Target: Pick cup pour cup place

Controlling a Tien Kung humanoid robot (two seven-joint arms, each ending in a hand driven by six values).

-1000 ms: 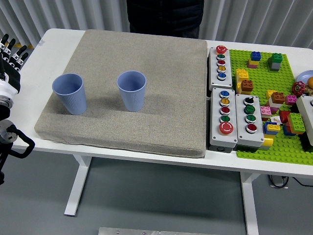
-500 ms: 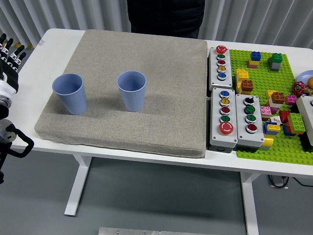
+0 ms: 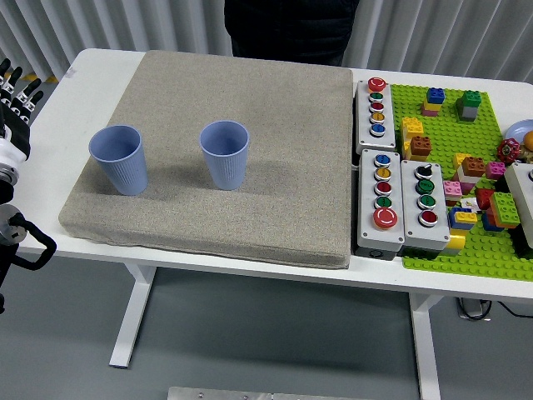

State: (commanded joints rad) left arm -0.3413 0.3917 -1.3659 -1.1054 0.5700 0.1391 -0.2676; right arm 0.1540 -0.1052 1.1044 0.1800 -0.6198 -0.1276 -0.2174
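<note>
Two blue ribbed cups stand upright on the grey mat. One cup is near the mat's left edge, the other cup a little to its right. My left hand hovers at the picture's left edge, fingers spread and holding nothing, well to the left of the left cup. The right arm does not show.
Grey button boxes sit to the right of the mat. A green baseplate with several toy bricks lies at the far right. A person in dark clothes stands at the far side of the table.
My left hand has drifted slightly left, towards the picture's edge. The person at the far side has shifted a little to the right. The cups have not moved.
</note>
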